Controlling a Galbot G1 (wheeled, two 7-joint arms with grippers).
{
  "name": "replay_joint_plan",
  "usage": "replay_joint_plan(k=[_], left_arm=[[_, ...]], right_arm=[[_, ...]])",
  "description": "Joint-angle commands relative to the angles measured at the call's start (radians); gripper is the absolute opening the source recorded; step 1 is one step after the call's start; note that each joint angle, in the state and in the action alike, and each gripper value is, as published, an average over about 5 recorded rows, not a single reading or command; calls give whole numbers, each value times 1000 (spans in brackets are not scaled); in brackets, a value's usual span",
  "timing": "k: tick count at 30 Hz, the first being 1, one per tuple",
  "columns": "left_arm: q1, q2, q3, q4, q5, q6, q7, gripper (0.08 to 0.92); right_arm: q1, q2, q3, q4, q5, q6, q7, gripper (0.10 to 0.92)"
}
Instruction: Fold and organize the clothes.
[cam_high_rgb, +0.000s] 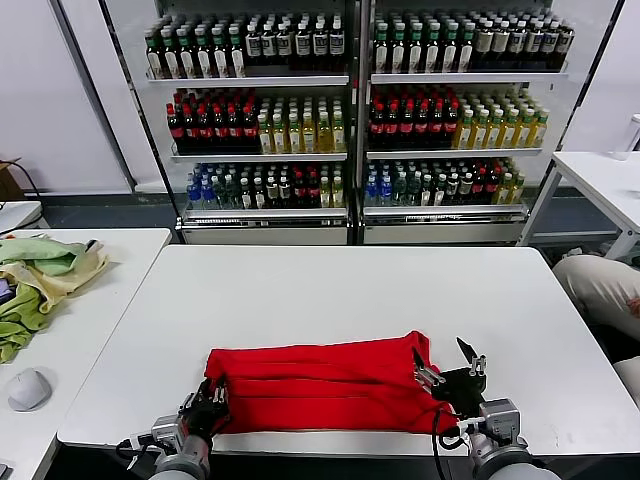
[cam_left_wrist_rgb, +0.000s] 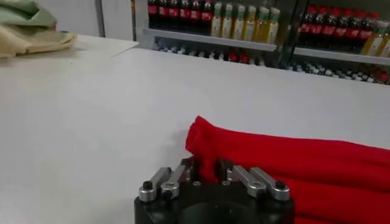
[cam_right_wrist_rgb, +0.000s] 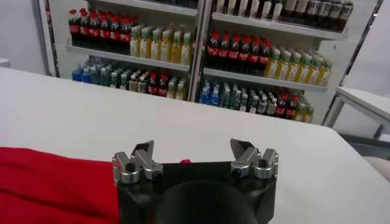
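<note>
The clothes are one red T-shirt, folded into a long band along the front edge of the white table. No print shows on it. My left gripper is at the band's left end. In the left wrist view its fingers are still closing on a fold of the red T-shirt between them. My right gripper is at the band's right end, open with nothing between its fingers. In the right wrist view the right gripper points out over bare table, and the red T-shirt lies beside it.
Pale green and yellow cloths and a white mouse lie on a side table at the left. Glass-door coolers full of bottles stand behind. A person's leg and another white table are at the right.
</note>
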Motion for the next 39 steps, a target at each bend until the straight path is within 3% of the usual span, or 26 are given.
replay_joint_plan(k=[1, 6, 14, 18, 22, 29, 33, 39], left_arm=[[-15, 2, -17, -18, 185, -11, 16, 213], [-29, 59, -137, -66, 274, 2, 31, 116], [28, 176, -528, 7, 283, 35, 47, 107], [31, 208, -624, 35, 274, 65, 52, 107], [32, 185, -540, -81, 202, 117, 51, 107], [37, 92, -170, -349, -30, 178, 73, 107], [7, 70, -49, -344, -64, 178, 88, 107], [-42, 39, 9, -257, -56, 177, 92, 107]], right_arm=[[-2, 0, 3, 3, -3, 1, 1, 823], [-3, -4, 8, 7, -3, 2, 1, 823], [3, -9, 12, 13, -3, 2, 2, 823], [11, -12, 14, 15, -2, 0, 3, 823], [15, -11, 13, 14, -3, -2, 3, 823], [4, -8, 22, 23, -6, -5, 6, 823], [0, -2, 24, 27, -9, -6, 6, 823], [-6, 4, 21, 28, -14, -5, 6, 823]])
